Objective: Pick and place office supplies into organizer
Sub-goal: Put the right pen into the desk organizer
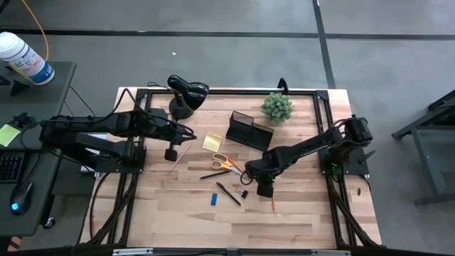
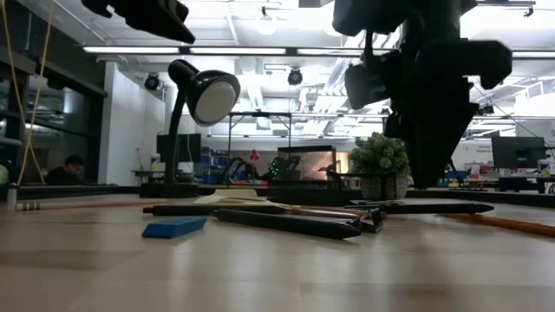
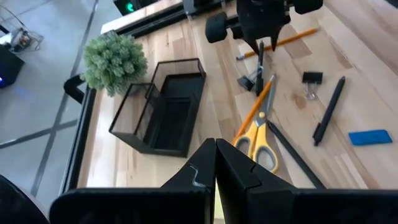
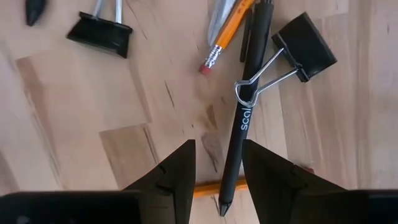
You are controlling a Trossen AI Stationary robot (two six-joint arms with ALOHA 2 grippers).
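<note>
The organizer (image 1: 249,132) sits empty at the far middle of the surface (image 1: 298,213); scissors (image 1: 226,162), pens and sticky notes (image 1: 211,142) all lie loose. The right gripper (image 1: 264,186), jaws partly open, hovers over a pen (image 4: 244,118). The left gripper (image 1: 171,152), jaws closed, waits at left.

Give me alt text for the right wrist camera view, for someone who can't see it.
The right gripper, fingers open, hovers over a black pen lying on the wooden table, its tip between the fingers. A black binder clip rests against the pen, a pencil's eraser end lies beside it, and another binder clip sits farther off.
</note>
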